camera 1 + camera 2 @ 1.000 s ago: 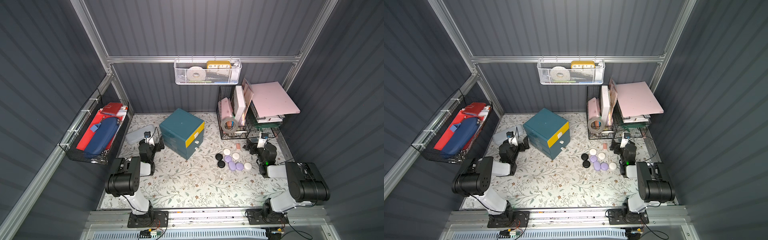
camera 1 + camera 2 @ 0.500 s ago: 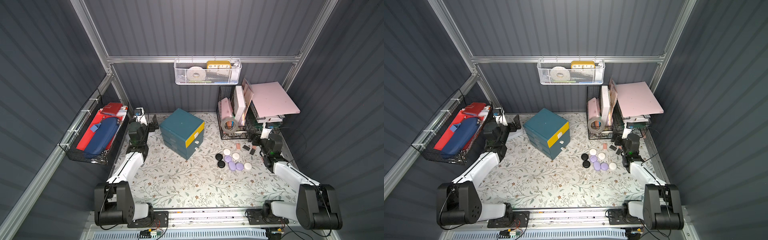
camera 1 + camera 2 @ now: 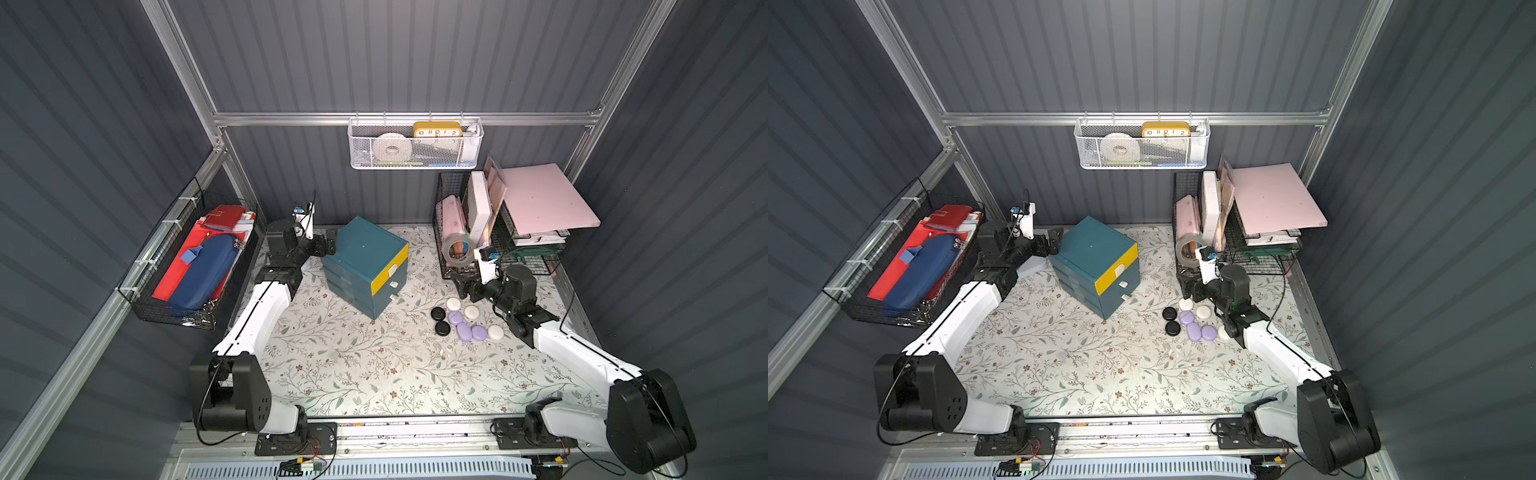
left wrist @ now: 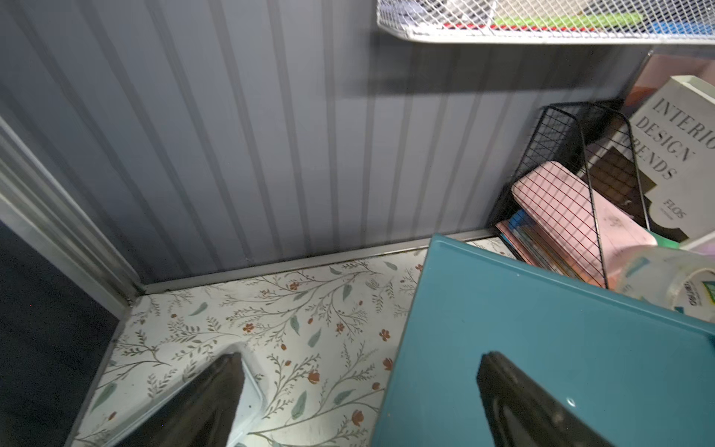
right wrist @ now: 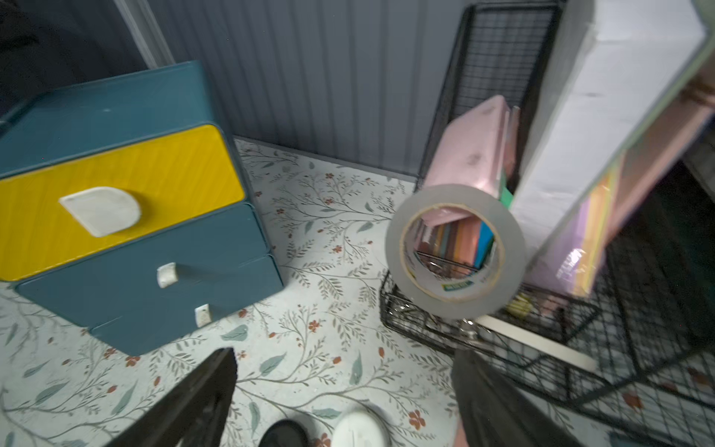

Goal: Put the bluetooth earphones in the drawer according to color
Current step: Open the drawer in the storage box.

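Note:
The bluetooth earphones lie in a tight cluster on the floral mat, right of the cabinet: white, lavender and black cases. The teal cabinet has its yellow drawer and both teal drawers shut. My right gripper hangs open just above the far edge of the cluster. A white case and a black case lie below its gap. My left gripper is open at the cabinet's back left corner, one finger over the cabinet top. Both grippers are empty.
A translucent grey box lies on the mat under the left gripper. A black wire rack with a tape roll, books and pink boards stands right behind the right gripper. A side basket hangs on the left wall.
Both arms have unfolded from their tucked pose and reached toward the back. The left gripper now sits by the cabinet, the right one over the earphones.

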